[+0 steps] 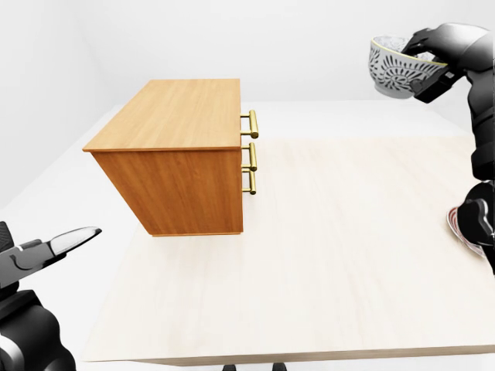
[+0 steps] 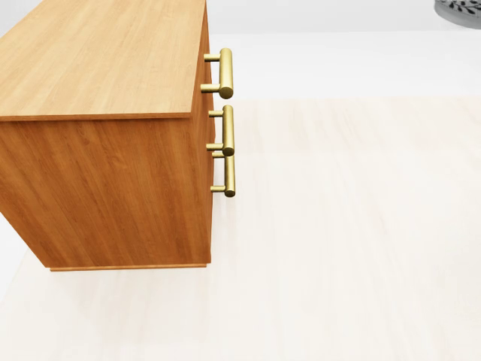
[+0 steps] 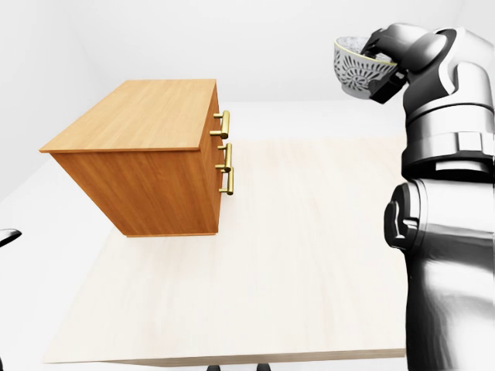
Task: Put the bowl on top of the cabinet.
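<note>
Your right hand point(image 1: 435, 56) is clamped on the patterned bowl point(image 1: 396, 71) high in the upper right, so keep it level and carry it slowly left over the wooden cabinet point(image 1: 179, 116) before lowering it.

Right robot hand point(image 1: 438, 56) raised, clenched; left robot hand point(image 1: 48, 249) low, fingers extended.
</note>
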`<state>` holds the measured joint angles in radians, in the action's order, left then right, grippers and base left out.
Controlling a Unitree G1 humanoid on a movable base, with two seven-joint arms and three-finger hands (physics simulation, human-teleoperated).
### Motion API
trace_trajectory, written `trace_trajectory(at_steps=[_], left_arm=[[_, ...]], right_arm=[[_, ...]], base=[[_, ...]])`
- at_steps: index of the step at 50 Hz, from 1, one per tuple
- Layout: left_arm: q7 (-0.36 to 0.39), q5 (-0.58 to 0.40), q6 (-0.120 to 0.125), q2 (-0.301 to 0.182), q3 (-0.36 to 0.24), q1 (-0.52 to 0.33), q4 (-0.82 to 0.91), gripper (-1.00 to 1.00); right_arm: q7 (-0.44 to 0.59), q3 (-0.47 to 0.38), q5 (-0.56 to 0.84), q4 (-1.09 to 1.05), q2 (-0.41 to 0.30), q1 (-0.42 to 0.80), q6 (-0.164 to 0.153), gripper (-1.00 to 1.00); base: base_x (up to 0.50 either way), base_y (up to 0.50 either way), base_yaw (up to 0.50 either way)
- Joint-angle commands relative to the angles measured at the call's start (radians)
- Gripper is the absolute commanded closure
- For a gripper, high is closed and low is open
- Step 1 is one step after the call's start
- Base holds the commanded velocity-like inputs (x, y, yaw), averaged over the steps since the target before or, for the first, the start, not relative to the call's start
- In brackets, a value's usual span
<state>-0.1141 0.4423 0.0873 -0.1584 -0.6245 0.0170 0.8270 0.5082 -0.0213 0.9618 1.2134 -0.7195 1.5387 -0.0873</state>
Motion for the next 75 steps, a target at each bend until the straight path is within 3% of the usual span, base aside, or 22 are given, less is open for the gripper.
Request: trace_trajectory(at_steps=[1,15,26,41,49,75], left_arm=[[-0.001,0.004,0.000,-0.001,0.000,0.000,0.006,-1.00],[0.005,0.005,0.000,0.007,0.004,0.008,0.002,-1.00],[0.001,0.037,0.000,-0.001,-0.028,0.006,0.016,-1.00],[0.001,0.042,0.000,0.008,-0.013,0.013,0.023,-1.00],[-0.005,0.055,0.000,0.004,-0.018,0.011,0.026,-1.00],[-0.010,0.061,0.000,0.002,-0.012,0.011,0.025,-1.00]], right_arm=[[0.028,0.013,0.185,0.058,0.152,0.331,0.000,1.00],[-0.054,-0.016,0.050,0.088,0.462,0.390,0.000,1.00],[-0.088,0.008,-0.031,0.089,0.567,0.376,0.000,1.00],[-0.120,0.031,-0.094,0.084,0.727,0.400,0.000,1.00],[-0.143,0.045,-0.109,0.085,0.773,0.373,0.000,1.00],[-0.145,0.064,-0.089,0.090,0.791,0.271,0.000,1.00]], base=[[0.00,0.00,0.00],[0.00,0.00,0.00],[0.00,0.00,0.00],[0.00,0.00,0.00],[0.00,0.00,0.00],[0.00,0.00,0.00]])
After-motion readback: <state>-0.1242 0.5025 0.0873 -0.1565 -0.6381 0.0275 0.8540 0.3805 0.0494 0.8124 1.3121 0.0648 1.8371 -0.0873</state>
